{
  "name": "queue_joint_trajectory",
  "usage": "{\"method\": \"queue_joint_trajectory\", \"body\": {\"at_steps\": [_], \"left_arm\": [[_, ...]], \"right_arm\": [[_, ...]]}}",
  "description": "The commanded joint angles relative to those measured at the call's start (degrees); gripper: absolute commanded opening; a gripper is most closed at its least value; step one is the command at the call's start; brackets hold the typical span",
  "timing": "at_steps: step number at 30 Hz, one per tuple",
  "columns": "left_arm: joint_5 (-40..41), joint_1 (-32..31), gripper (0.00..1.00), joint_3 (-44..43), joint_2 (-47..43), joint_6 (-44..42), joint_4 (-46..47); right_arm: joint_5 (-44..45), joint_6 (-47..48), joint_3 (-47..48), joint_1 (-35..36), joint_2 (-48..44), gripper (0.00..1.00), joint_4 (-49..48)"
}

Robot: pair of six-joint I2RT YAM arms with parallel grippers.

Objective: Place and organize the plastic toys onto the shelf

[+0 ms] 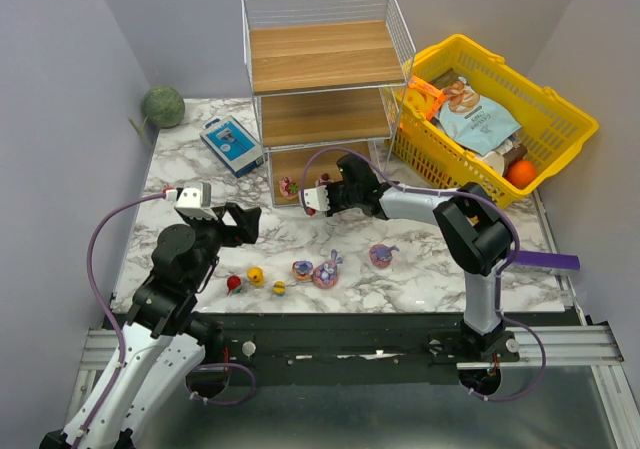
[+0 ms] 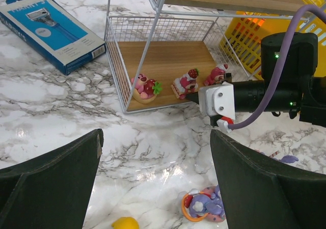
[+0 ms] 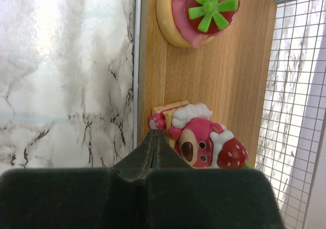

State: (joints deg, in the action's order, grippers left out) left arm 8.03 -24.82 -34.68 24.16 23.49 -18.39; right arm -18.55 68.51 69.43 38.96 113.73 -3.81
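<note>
1 pink toy (image 3: pixel 201 143) hides partly behind right jaws.

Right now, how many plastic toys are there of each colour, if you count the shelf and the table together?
Pink-red cake-like toys, on the bottom board of the shelf: 3
Purple-pink toys, on the table: 3
Yellow toys, on the table: 2
Red toy, on the table: 1
Total: 9

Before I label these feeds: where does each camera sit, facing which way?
Top external: above, behind the left arm, right arm, both shown; looks down on table, shelf.
Left wrist: low, facing the shelf's bottom tier; open left jaws show.
Right wrist: at that tier's edge, looking down; shut right jaws show.
Wrist views share the strawberry-cake toy.
</note>
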Motion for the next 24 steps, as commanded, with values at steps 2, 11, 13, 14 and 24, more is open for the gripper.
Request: {"method": "queue_joint_trajectory", "body": {"at_steps": [2, 11, 13, 14, 24], "left_arm": [[-1.4, 0.4, 0.94, 0.4, -0.6, 0.1, 0.2], [-1.3, 0.4, 0.94, 0.4, -0.7, 0.1, 0.3], [-1.3, 0.4, 0.94, 0.4, -0.6, 0.1, 0.3], [-1.3, 0.4, 0.94, 0.4, -0.7, 0.0, 0.2], [-1.4, 0.4, 0.94, 0.5, -0.7, 0.1, 0.3]], "right_arm": [[-0.7, -0.7, 2.0, 0.4, 2.2, 0.01, 0.3], [0.2, -0.2, 2.2, 0.4, 2.5, 0.01, 0.3], [0.4, 0.0, 2.1, 0.4, 2.4, 0.01, 0.3], [0.9, 0.0, 1.9, 0.4, 2.4, 0.01, 0.3], [2.4, 1.2, 1.9, -0.1, 2.5, 0.01, 0.1]]}}
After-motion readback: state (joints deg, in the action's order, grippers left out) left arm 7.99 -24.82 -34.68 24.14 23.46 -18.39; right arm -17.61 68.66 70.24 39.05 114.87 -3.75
